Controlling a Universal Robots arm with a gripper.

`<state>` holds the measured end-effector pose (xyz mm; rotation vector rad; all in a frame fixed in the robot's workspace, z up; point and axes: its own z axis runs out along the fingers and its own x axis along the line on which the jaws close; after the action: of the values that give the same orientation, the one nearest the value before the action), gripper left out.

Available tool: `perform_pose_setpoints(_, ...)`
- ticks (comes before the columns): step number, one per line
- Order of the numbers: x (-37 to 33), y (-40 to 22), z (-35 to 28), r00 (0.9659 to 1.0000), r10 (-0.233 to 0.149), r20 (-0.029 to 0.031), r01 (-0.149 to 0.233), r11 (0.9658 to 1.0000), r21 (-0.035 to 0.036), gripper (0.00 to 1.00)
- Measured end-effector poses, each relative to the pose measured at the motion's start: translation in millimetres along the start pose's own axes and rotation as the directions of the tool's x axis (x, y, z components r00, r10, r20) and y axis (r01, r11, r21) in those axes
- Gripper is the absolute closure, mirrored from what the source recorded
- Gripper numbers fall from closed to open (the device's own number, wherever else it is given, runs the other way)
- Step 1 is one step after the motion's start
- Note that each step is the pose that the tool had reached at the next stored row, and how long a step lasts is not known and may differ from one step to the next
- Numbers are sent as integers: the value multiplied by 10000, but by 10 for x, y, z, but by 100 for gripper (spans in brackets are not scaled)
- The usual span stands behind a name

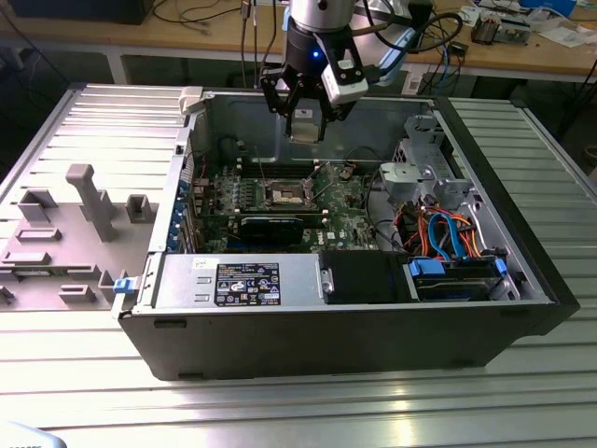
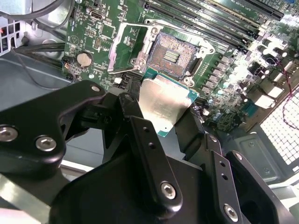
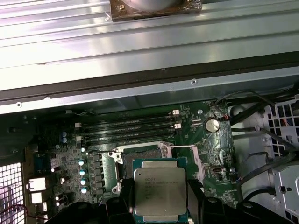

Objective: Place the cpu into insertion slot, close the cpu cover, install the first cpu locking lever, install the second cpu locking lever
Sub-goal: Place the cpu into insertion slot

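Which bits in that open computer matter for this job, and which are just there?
Job: cpu, gripped by the pincer; empty socket; open cpu cover.
Just there: graphics card; coin battery; blue cables.

An open computer case (image 1: 373,327) lies on a table (image 1: 280,415). Inside, the gripper (image 1: 306,133) holds the cpu (image 3: 160,191) above the socket (image 1: 284,194); cables (image 1: 438,238) lie at the exterior view's right.

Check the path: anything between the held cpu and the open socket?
Nothing visible. The end effector holds the cpu in the air over the motherboard. In the second wrist view the socket lies bare beyond it, with the cpu cover folded open beside it.
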<state>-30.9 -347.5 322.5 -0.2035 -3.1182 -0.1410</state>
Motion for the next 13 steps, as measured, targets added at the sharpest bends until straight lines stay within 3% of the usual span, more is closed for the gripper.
perform_pose_setpoints(13,0,-1,5,9978,655,58,-655,9979,-15,45)
